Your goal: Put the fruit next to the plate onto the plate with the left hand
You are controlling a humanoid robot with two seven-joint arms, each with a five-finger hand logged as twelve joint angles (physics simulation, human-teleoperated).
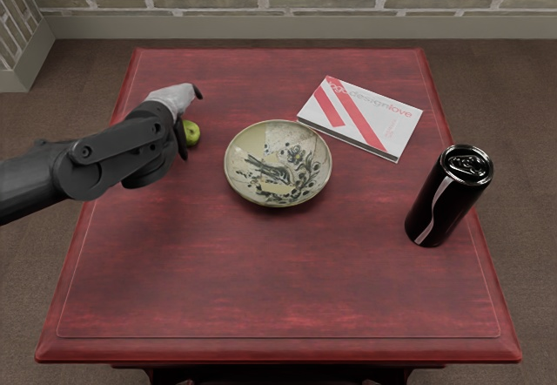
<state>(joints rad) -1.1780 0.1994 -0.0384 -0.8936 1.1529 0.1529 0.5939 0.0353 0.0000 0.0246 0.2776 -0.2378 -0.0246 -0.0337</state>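
A small green fruit sits on the red table just left of the plate, a patterned ceramic dish with nothing on it. My left hand comes in from the left edge and is right at the fruit, covering its left side. The fruit's right half shows past the hand. How the hand stands around the fruit is hidden by the wrist and forearm. The right arm is out of view.
A white and red book lies at the back right of the plate. A black can stands upright near the table's right edge. A brick wall runs behind the table.
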